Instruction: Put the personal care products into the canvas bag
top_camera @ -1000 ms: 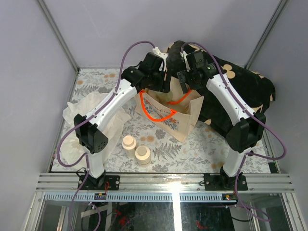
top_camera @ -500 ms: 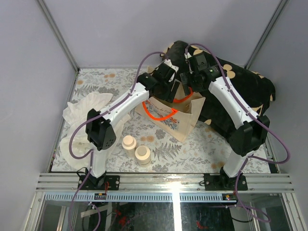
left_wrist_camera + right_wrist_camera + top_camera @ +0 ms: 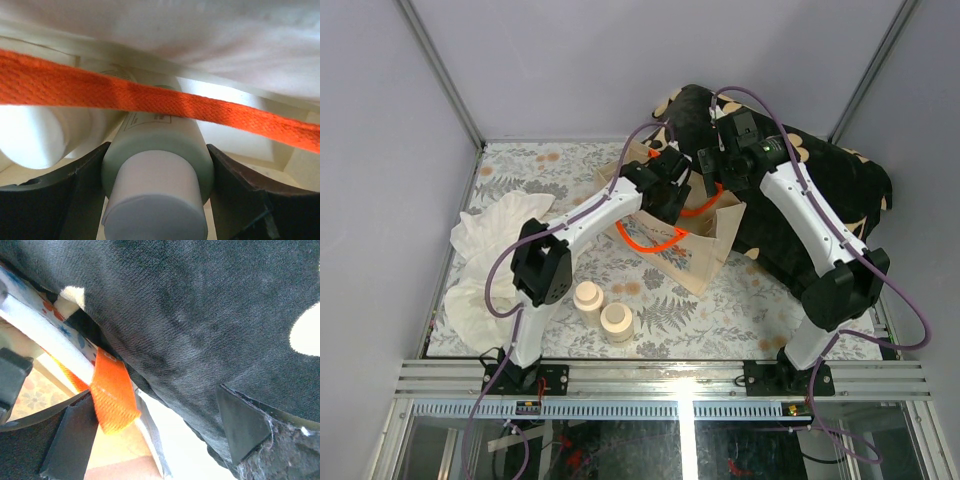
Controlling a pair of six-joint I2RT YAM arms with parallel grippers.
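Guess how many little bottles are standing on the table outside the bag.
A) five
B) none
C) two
C: two cream-capped bottles stand side by side on the flowery table, on the near side of the canvas bag.

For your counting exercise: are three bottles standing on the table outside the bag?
No, only two bottles stand there, side by side.
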